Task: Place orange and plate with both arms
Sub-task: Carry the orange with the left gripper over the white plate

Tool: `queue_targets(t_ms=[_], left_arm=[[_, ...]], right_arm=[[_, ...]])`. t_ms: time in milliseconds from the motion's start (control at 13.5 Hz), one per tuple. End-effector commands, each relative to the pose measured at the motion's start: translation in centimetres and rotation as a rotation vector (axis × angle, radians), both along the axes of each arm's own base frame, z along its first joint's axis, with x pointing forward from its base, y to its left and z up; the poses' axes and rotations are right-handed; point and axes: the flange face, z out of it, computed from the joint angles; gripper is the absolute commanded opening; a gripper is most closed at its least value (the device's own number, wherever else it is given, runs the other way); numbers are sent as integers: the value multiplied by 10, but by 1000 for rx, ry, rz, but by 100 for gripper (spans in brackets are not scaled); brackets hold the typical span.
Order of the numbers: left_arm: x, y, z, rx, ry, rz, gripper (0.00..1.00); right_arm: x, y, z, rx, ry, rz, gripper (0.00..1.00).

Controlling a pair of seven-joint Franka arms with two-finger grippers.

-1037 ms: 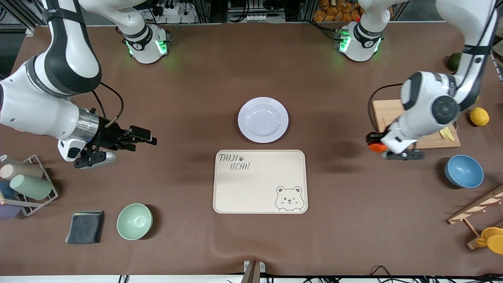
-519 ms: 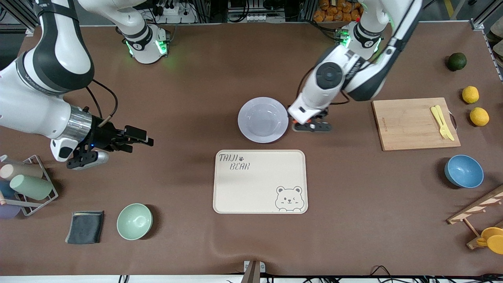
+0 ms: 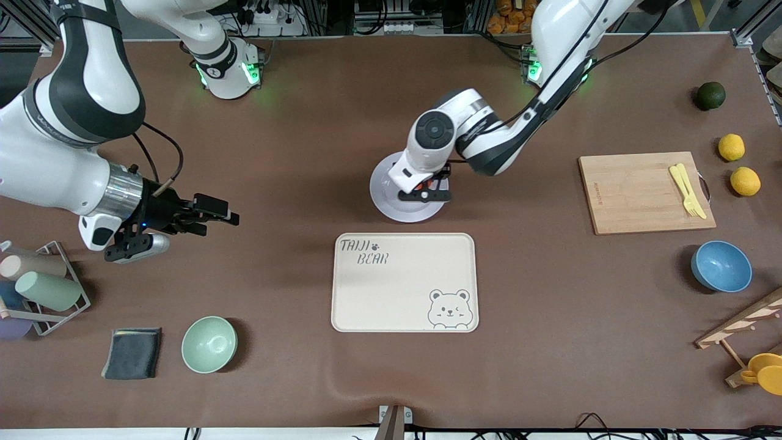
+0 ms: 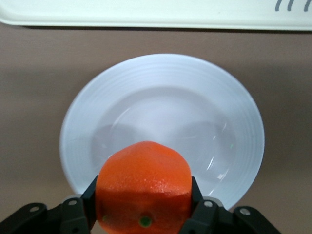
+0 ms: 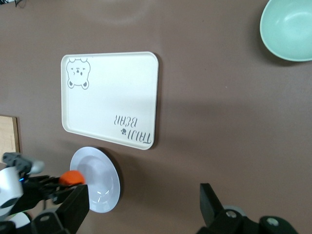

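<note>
Orange (image 4: 144, 187) clenched in left tool (image 4: 144, 214) over plate (image 4: 161, 97), base hidden; right tool (image 5: 141, 204) spread, waiting.

The left claw (image 3: 426, 190) hangs over the plate (image 3: 391, 205), clamped on the orange (image 4: 143, 187). The right claw (image 3: 214, 215) waits spread wide above the counter (image 3: 293, 153).

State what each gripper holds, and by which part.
Left gripper clamps the round red-orange orange by its sides, over the lavender-white plate. Right gripper: nothing.
</note>
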Motion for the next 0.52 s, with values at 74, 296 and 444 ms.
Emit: queue_targets(t_ms=[74, 296, 444], left_arm=[[7, -23, -41, 44, -10, 16, 21], [2, -29, -57, 58, -6, 9, 100], [10, -24, -50, 55, -17, 21, 100]], right_arm=[[-1, 0, -7, 17, 28, 1, 100], [-2, 6, -24, 10, 51, 5, 100], [3, 6, -32, 3, 42, -6, 100]])
